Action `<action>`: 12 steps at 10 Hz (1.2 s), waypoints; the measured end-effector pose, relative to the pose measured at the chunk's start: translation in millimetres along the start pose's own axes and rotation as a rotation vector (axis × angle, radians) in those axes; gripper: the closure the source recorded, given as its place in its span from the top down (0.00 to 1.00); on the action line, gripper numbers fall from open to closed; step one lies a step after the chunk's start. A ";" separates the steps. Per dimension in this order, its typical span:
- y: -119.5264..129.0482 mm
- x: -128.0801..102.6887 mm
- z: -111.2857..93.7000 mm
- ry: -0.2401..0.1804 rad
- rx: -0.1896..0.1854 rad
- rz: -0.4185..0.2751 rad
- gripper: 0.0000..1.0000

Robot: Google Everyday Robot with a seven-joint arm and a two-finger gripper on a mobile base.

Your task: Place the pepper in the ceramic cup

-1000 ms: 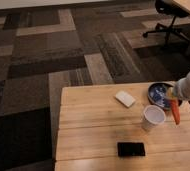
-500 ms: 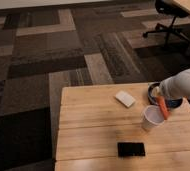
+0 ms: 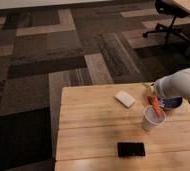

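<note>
The white ceramic cup [image 3: 151,119] stands on the right part of the wooden table [image 3: 98,125]. The orange-red pepper [image 3: 156,107] hangs tilted over it, its lower end at the cup's rim on the right side. My gripper [image 3: 151,94] reaches in from the right on a white arm [image 3: 182,85] and holds the pepper's upper end just above the cup. The fingers are mostly hidden by the arm's end.
A dark blue bowl [image 3: 171,103] sits right behind the cup, under the arm. A white flat block [image 3: 124,98] lies to the cup's left rear. A black phone [image 3: 131,149] lies near the front edge. An office chair [image 3: 167,15] stands far back on the carpet.
The gripper has moved left with the pepper, from beside the cup's right side to over its rim. The pepper now tilts into the cup's mouth.
</note>
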 end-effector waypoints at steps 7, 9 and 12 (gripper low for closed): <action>-11.2 28.6 12.0 -0.049 0.002 0.051 0.08; -13.2 38.4 13.3 -0.060 0.007 0.061 0.08; -9.7 48.5 14.7 -0.072 0.003 0.054 0.08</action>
